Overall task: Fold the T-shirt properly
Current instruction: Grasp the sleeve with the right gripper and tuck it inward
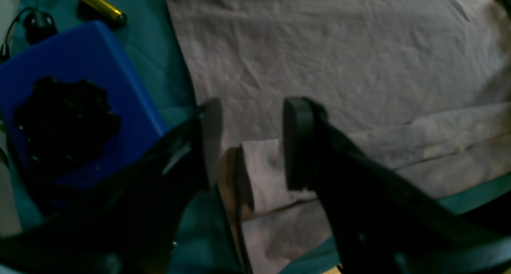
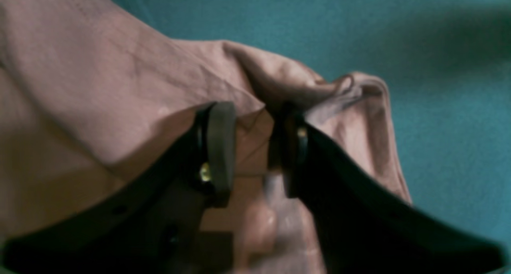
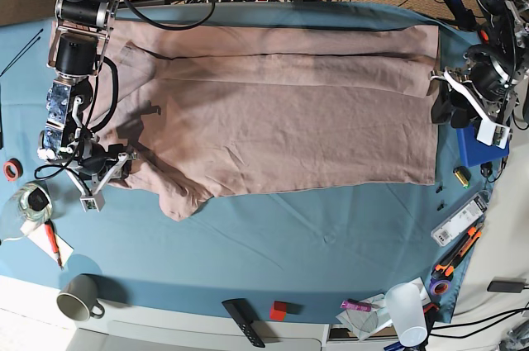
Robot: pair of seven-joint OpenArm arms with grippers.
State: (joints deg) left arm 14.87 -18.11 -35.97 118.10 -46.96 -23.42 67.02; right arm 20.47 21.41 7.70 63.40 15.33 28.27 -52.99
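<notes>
Closest in the right wrist view, the right tool [image 2: 251,146] has its black jaws either side of a bunched fold of the large dusty pink-beige cotton T-shirt [image 3: 281,111]; whether they are clenched on it I cannot tell. The left tool [image 1: 251,142] stands released over the hem corner. The shirt lies flat along the far edge of the teal-covered counter [image 3: 314,244], long axis left-right, far side already folded over. Judged: gripping for the next fold; both tools need firm holds first.
</notes>
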